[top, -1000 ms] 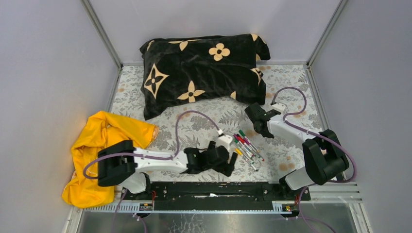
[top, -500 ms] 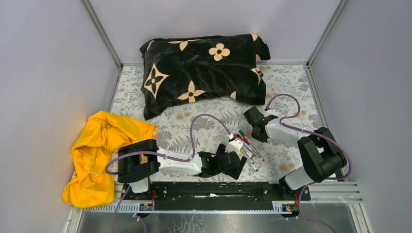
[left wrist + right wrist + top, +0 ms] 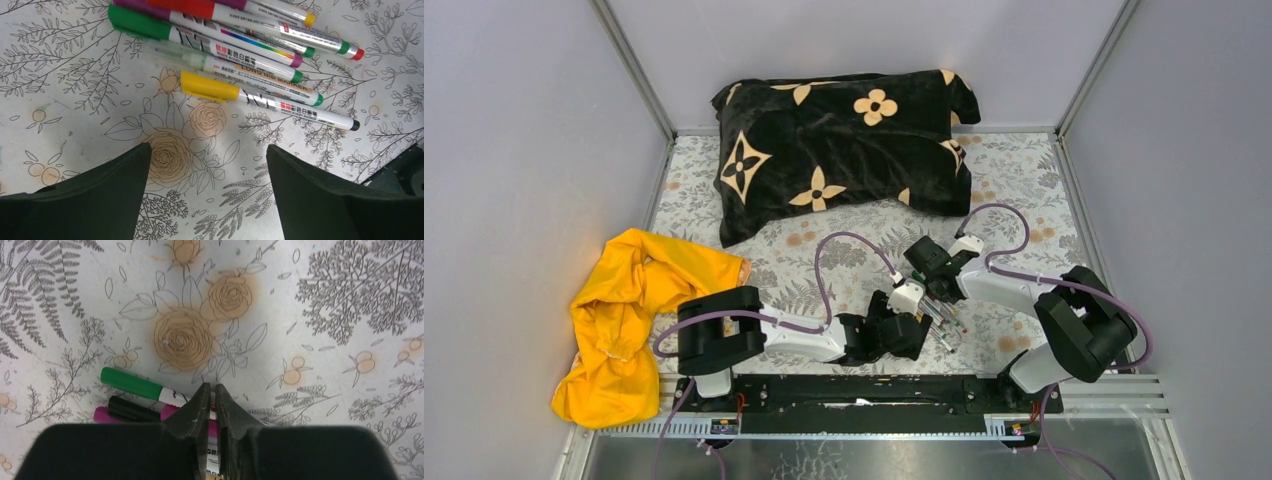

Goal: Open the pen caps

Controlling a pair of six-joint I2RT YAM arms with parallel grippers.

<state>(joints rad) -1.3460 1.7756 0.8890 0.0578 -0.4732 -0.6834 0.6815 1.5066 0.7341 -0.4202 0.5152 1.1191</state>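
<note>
Several marker pens (image 3: 942, 316) lie bunched on the flowered tablecloth, caps on. The left wrist view shows a yellow cap (image 3: 209, 87), a green cap (image 3: 140, 22) and a red cap (image 3: 182, 6). My left gripper (image 3: 207, 152) stands open just short of the yellow-capped pen, with nothing between its fingers; from above the left gripper (image 3: 916, 338) is at the pens' near end. My right gripper (image 3: 212, 389) hovers shut over the pens' far end and holds nothing. A green cap (image 3: 131, 383), a black cap (image 3: 132, 410) and a magenta cap (image 3: 102, 415) lie beside and under its fingers.
A black pillow with tan flowers (image 3: 844, 150) lies across the back of the table. A crumpled yellow cloth (image 3: 639, 310) sits at the left edge. Grey walls close in three sides, and the black base rail (image 3: 864, 390) runs along the near edge.
My right gripper has moved left and nearer, from the bare cloth to above the pens' capped ends. My left arm has slid right up to the pens. The pens have not moved.
</note>
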